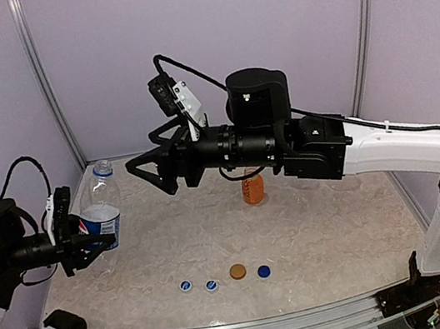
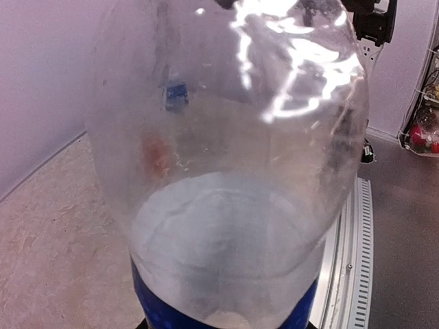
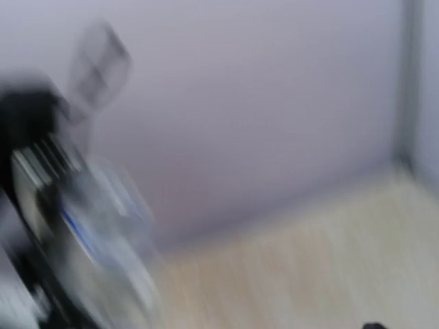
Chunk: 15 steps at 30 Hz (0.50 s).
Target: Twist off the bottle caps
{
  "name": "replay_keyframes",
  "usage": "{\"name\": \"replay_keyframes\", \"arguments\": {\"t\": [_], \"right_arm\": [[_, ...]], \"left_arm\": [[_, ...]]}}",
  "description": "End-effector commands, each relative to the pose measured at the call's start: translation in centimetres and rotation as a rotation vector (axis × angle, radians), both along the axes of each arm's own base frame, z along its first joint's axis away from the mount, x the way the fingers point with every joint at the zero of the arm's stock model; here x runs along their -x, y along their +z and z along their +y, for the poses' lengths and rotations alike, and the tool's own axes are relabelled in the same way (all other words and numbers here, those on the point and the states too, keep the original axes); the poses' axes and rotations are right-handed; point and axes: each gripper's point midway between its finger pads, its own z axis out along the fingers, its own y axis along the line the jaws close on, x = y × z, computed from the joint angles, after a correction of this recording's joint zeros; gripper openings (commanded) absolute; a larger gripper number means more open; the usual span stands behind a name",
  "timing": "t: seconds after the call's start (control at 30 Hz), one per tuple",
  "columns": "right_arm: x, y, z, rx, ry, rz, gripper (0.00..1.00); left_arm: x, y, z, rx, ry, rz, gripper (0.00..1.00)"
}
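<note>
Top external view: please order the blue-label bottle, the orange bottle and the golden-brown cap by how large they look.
1. blue-label bottle, clearly largest
2. orange bottle, partly hidden
3. golden-brown cap

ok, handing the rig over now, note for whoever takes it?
Left gripper: shut on the blue-label bottle, at the table's left side.
Right gripper: open, empty, in the air beside that bottle.
Four caps lie in a row near the front edge; orange bottle stands behind the right arm.
Done: all four caps look off. Left: set the held bottle down; other bottles not visible.
</note>
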Motion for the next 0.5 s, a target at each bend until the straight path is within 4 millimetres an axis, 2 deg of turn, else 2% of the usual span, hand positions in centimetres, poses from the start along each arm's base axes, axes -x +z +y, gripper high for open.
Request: {"name": "replay_keyframes", "arguments": {"t": [0.0,0.13,0.27,0.37,0.47], "right_arm": [[2.1,3.8,4.4,-0.212,0.122,-0.121,0.88],[2.2,3.8,6.2,-0.235,0.148,-0.113,0.86],[1.6,2.6,7.3,-0.216,0.136,-0.083,0.74],[1.8,2.4,7.6,-0.218,0.152,-0.077,0.58],[1.8,2.3,7.7,-0.214,0.162,-0.072,0.32]], "left_arm": [[0.4,0.2,-0.3,-0.025,-0.036,-0.02,0.33],[0.3,0.3,-0.5,-0.029,-0.047,-0.025,0.33],[0.1,0.5,-0.6,-0.027,-0.05,-0.031,0.33],[0.1,0.5,-0.7,-0.03,-0.051,-0.031,0.33],[0.1,0.5,-0.7,-0.031,-0.055,-0.03,0.33]]}}
